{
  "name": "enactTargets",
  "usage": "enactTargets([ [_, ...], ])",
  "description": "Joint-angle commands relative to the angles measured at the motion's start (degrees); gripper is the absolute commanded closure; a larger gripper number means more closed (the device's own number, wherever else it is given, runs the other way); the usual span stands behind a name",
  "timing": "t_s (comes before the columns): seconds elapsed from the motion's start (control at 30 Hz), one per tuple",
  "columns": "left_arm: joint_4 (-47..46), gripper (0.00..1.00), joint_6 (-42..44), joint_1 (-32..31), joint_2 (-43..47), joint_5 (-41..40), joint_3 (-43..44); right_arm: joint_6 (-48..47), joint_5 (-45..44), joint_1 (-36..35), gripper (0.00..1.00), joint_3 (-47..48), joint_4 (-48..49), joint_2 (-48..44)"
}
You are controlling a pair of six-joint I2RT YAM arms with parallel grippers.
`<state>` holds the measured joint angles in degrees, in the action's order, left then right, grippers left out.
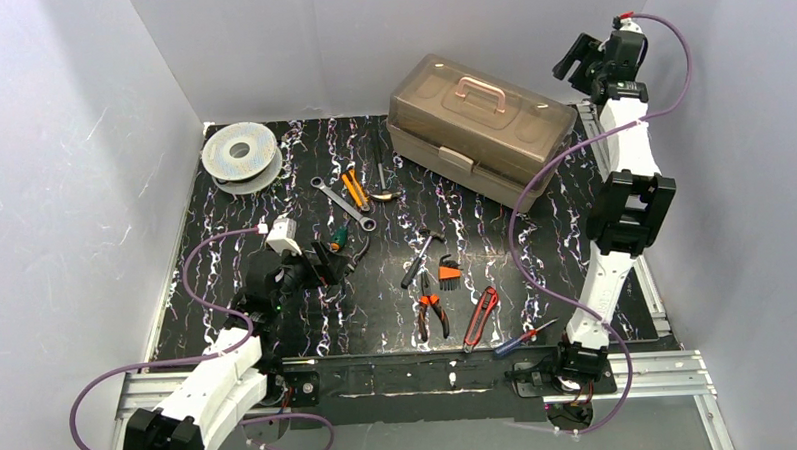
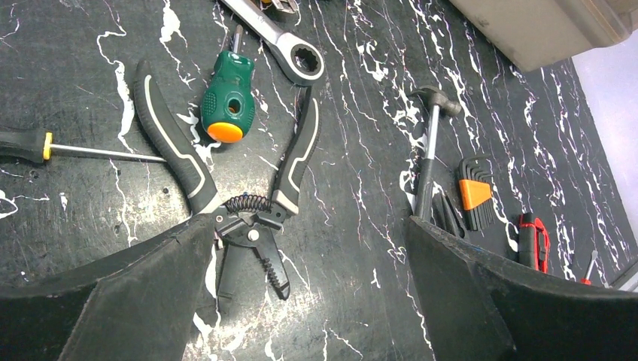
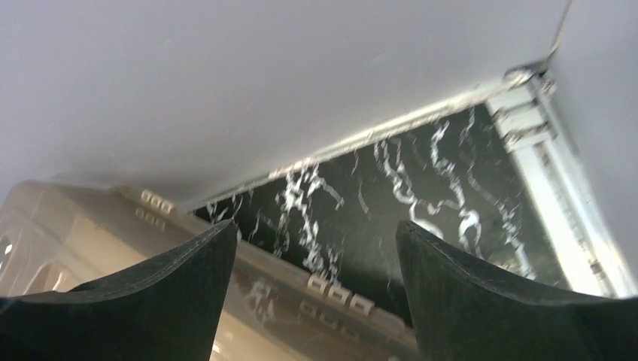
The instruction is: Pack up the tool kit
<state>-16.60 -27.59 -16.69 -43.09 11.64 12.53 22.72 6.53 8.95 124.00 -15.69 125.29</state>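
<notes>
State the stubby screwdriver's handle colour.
The stubby screwdriver is green with an orange cap; best in left wrist view.

Tools [image 1: 430, 312] strewn centrally, tool kit [image 1: 468, 122] blocking rear, gap between seemingly passable

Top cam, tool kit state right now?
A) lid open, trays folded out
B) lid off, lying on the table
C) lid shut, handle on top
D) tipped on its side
C: the tool kit stands upright at the back of the table, its smoky lid down over the body and the pinkish handle on top. No trays are folded out.
</notes>
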Motion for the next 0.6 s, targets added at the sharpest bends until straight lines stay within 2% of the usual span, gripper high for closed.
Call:
enactTargets([
  [0.0,-0.39,0.02,0.58,-0.12,0.49,0.86,0.04,3.46,14.2,-0.28,0.15,0.99,-6.89,-0.32],
  [0.13,-0.12,0.02,0.61,-0.14,1.39,1.67,-0.1,3.69,22.75,-0.28,0.19,-2.48,-10.53,-0.76],
  [0.23,0.19,0.02,0.6,-0.17,2.39,2.05,-0.3,2.87,25.06,-0.34,0.22,-11.12,-10.08,-4.43],
  [0.43,0.06,0.02,0.4,-0.1,3.23,2.74,-0.49,2.05,25.39,-1.34,0.22,-30.47,-5.43,-16.93],
  [0.57,-0.71,0.02,-0.09,-0.11,3.22,3.39,-0.74,1.38,22.06,-2.79,0.23,-42.73,-3.3,-26.67],
])
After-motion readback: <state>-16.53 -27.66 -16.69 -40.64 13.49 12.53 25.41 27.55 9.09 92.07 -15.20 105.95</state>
